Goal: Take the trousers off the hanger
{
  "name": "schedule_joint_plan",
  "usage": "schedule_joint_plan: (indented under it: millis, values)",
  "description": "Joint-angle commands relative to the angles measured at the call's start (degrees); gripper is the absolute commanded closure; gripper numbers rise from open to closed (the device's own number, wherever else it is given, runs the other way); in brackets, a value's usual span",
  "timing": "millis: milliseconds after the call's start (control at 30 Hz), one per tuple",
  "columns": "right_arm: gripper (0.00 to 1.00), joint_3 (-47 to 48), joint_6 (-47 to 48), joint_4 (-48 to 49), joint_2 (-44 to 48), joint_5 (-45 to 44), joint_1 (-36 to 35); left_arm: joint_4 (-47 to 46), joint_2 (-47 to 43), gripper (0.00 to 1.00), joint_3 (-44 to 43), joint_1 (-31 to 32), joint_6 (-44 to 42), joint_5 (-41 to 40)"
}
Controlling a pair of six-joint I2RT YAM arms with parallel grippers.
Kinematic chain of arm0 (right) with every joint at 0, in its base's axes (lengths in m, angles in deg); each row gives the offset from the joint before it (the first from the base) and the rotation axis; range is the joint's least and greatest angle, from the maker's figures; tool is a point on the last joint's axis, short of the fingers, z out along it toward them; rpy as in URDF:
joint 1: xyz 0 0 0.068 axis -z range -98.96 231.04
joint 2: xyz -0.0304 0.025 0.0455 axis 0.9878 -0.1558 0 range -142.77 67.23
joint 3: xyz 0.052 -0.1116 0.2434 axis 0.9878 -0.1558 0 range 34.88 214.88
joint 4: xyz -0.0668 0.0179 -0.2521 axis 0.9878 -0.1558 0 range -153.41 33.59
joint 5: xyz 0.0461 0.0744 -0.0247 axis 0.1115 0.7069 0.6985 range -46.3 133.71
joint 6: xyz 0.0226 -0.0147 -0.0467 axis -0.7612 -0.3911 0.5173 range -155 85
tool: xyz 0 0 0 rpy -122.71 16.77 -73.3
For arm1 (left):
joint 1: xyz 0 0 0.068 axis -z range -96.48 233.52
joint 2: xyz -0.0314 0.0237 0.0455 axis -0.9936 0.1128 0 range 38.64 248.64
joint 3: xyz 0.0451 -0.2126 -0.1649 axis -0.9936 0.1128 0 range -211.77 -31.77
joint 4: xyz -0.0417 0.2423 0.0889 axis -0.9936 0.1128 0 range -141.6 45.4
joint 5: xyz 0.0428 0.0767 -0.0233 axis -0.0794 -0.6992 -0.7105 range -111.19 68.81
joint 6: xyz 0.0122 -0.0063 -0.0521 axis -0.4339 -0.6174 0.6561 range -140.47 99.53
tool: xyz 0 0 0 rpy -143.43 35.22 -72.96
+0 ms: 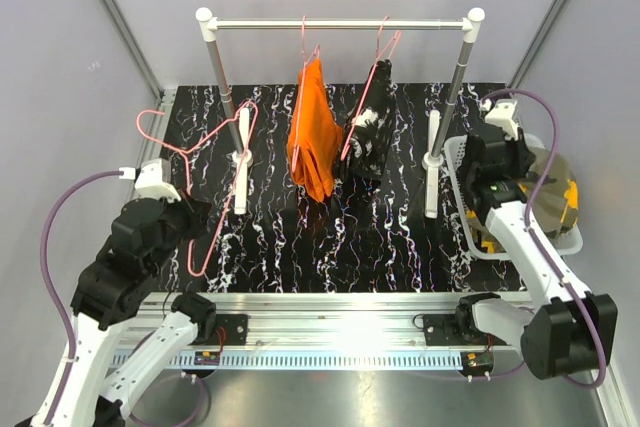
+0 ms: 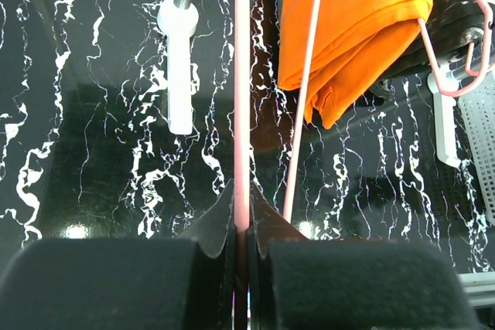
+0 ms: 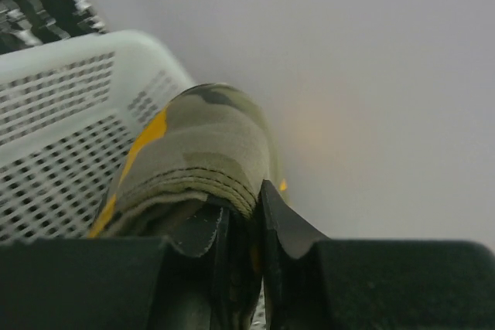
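Note:
My left gripper [image 1: 196, 215] is shut on the wire of an empty pink hanger [image 1: 215, 162], held off the rail at the left; the wrist view shows the jaws pinching the wire [image 2: 241, 75]. The orange trousers [image 1: 312, 132] and the black trousers with white markings [image 1: 372, 137] hang on pink hangers from the rail [image 1: 340, 23]. The orange trousers [image 2: 356, 28] and black trousers [image 2: 456, 5] also show in the left wrist view. My right gripper [image 3: 244, 218] is shut on the camouflage trousers [image 3: 201, 152], over the white basket [image 3: 62, 113]. In the top view that gripper [image 1: 515, 175] is beside the camouflage cloth [image 1: 555, 179].
The rack stands on a black marbled mat [image 1: 330, 237] with white feet at left [image 1: 241, 182] and right [image 1: 432, 177]. The perforated basket [image 1: 465, 187] sits at the mat's right edge. Grey walls close in the sides and back.

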Motion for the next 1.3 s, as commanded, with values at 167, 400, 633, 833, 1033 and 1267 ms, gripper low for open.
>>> schedule_joint_plan:
  millis: [167, 400, 633, 833, 1033, 1267]
  values:
    - [0.99, 4.1, -22.7, -15.2, -7.9, 11.3, -0.3, -3.9, -1.4, 1.0, -0.2, -0.1, -2.5, -2.0]
    - [0.01, 10.8, -32.1, -25.8, -13.1, 27.7, 1.0, 1.0, -0.4, 1.0, -7.1, -0.1, -2.6, -7.6]
    - [0.0, 11.9, -44.2, -25.5, -2.2, 46.6, 11.0, 6.9, 0.7, 1.0, -15.1, -0.1, -4.1, -13.0]
    - [0.01, 10.3, -55.3, -25.2, -11.1, 45.5, 20.3, 10.6, 4.2, 1.0, -19.8, -0.1, -3.3, -21.3]
    - [0.01, 8.6, -57.7, -20.6, -22.5, 43.1, 23.7, 10.4, 5.5, 1.0, -22.8, -0.1, -4.2, -19.4]
    - [0.01, 11.6, -54.6, -22.3, -25.9, 47.6, 23.9, 11.1, 8.2, 1.0, -24.6, -0.1, -9.1, -6.7]
